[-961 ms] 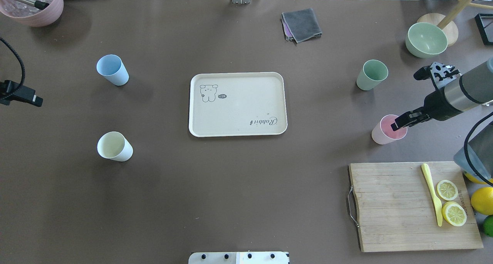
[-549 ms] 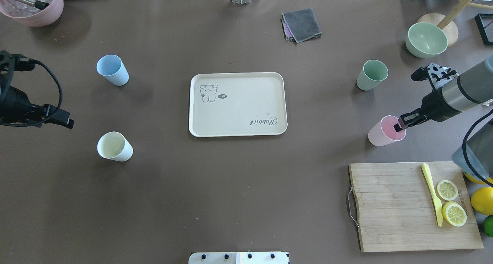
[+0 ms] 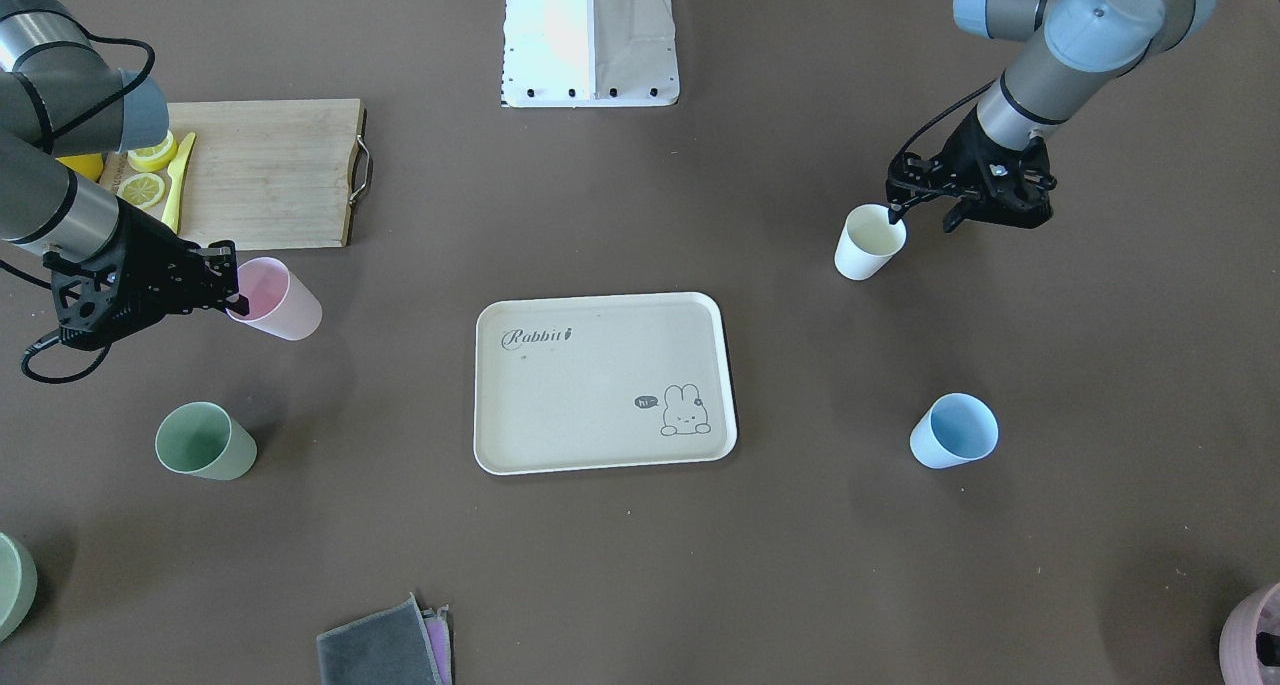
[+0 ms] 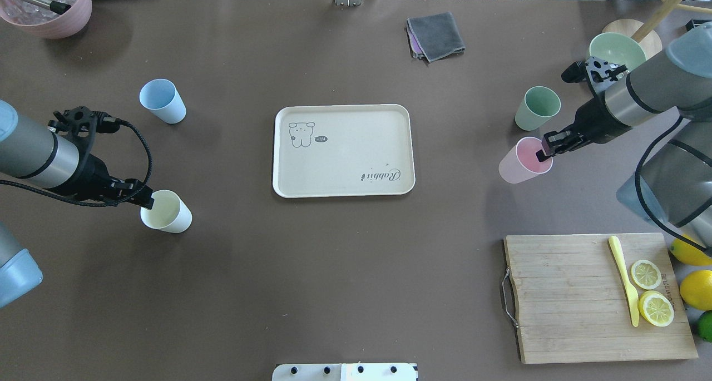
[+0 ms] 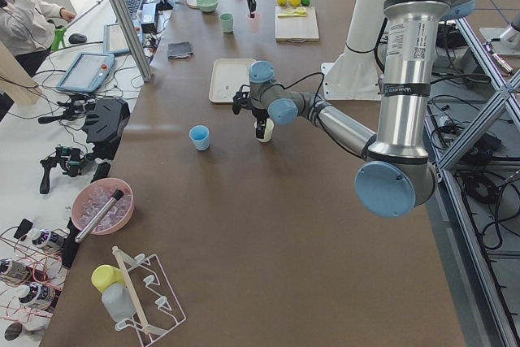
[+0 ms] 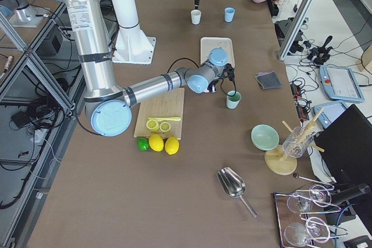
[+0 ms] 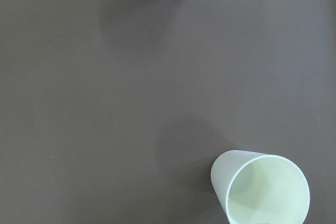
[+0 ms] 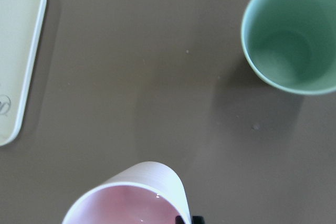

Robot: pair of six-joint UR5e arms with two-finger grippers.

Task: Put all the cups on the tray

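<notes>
The beige tray [image 4: 345, 167] [image 3: 600, 405] lies at the table's middle with nothing on it. My right gripper [image 4: 542, 153] [image 3: 237, 300] is shut on the rim of the pink cup [image 4: 523, 161] [image 3: 280, 305] [image 8: 126, 203] and holds it tilted, just above the table, right of the tray. The green cup [image 4: 537, 107] [image 8: 291, 45] stands close behind it. My left gripper [image 4: 148, 201] [image 3: 897, 217] is at the near rim of the cream-white cup [image 4: 167, 211] [image 7: 262, 190] and looks open. That cup stands on the table. The blue cup [image 4: 162, 100] [image 3: 955, 431] stands further back on the left.
A wooden cutting board [image 4: 562, 297] with lemon slices and a yellow knife lies at the front right, with whole lemons beside it. A green bowl [image 4: 614, 50] and a grey cloth [image 4: 436, 36] are at the back. A pink bowl [image 4: 47, 8] is at the back left.
My right gripper closed on the pink cup's rim and carried it up and left, toward the tray and the green cup. My left arm came in from the left to the cream-white cup.
</notes>
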